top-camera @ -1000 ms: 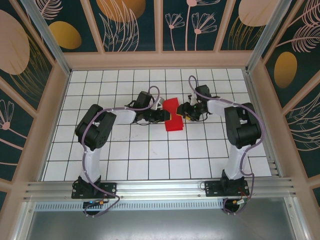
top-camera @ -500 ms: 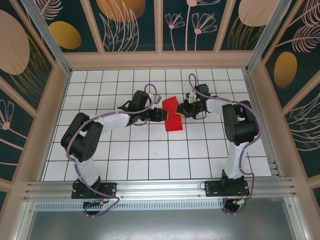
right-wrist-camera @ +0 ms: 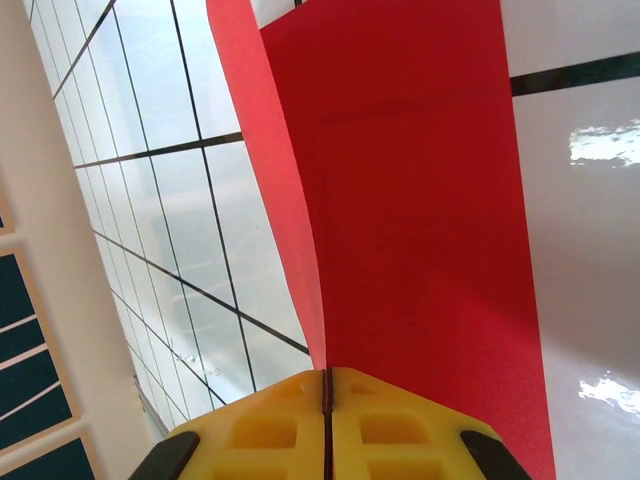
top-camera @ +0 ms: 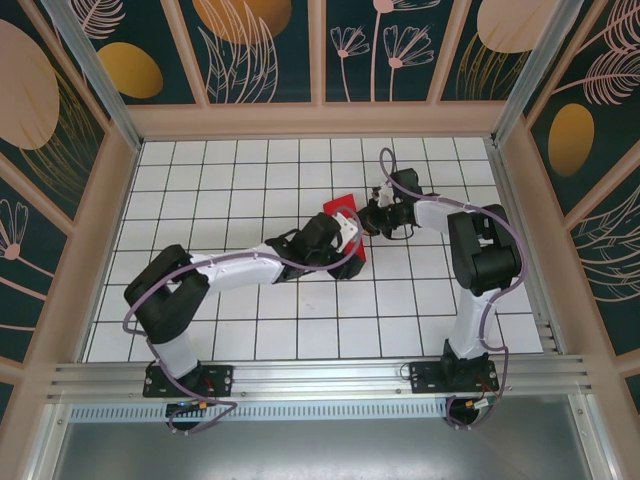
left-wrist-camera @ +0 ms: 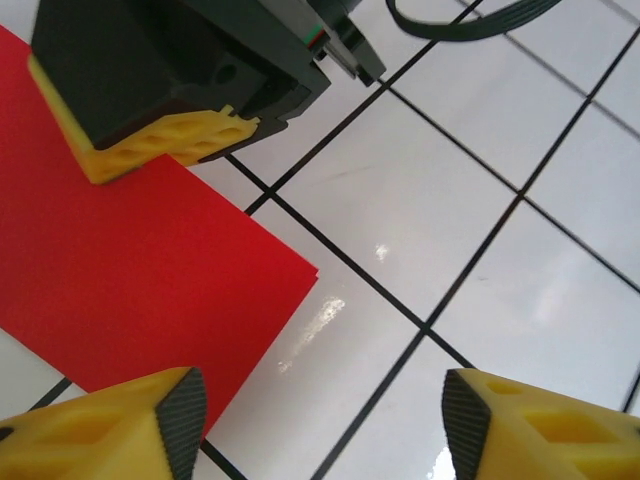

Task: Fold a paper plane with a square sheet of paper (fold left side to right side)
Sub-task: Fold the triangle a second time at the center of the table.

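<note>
The square sheet of paper [top-camera: 339, 204] is bright red and lies folded over on the white grid table, partly hidden under my left arm. My right gripper [top-camera: 367, 221] is at its right edge. In the right wrist view the yellow fingers [right-wrist-camera: 390, 430] meet on the paper [right-wrist-camera: 420, 200], pinching both layers where they come together. My left gripper [top-camera: 349, 240] hovers over the sheet's near part. In the left wrist view it [left-wrist-camera: 325, 425] stands open above bare tile, its left pad beside the paper's corner [left-wrist-camera: 130, 270]. The right gripper's fingertip [left-wrist-camera: 165, 140] rests on the sheet there.
The white tiled table [top-camera: 300, 330] is walled by a wooden frame [top-camera: 320, 120] at the back and both sides. A metal rail [top-camera: 320, 380] runs along the near edge by the arm bases. Bare tiles lie on all sides of the paper.
My left arm has swung from the paper's left side to over its near part and its jaws have widened. My right gripper has closed on the paper's right edge.
</note>
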Available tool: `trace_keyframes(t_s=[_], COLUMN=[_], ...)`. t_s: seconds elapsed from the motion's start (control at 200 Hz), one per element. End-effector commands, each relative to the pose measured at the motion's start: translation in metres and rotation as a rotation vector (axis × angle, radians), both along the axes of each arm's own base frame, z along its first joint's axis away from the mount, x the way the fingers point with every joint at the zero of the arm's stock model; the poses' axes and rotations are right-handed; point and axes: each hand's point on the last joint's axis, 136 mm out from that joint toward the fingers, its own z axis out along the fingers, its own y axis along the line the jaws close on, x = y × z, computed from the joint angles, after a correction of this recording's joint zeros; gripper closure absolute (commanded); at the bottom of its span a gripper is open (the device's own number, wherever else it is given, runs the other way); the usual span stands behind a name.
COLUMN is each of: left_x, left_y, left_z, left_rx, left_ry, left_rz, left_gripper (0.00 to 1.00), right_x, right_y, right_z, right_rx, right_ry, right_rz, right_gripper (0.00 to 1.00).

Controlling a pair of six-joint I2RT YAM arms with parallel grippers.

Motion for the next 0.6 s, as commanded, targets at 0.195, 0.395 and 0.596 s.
trace_keyframes(t_s=[0.195,0.395,0.596], left_x=[0.031,0.041,0.037], left_y=[-0.011,-0.01,-0.013], left_z=[-0.013,-0.019,-0.018], left_rx=[0.142,0.204,0.203], left_ry=[-0.174,-0.238,-0.237], left_rz=[0.091,0.132,0.121], left_gripper=[0.29,0.31,0.46], right_x=[-0.007,-0.008,-0.007], right_y=[0.008,0.009,0.008], right_z=[0.005,0.003,0.001], right_rx=[0.002,0.0,-0.012], right_ry=[0.026,0.031,0.033], right_rz=[0.01,0.01,0.008], right_gripper=[0.9,0.9,0.9])
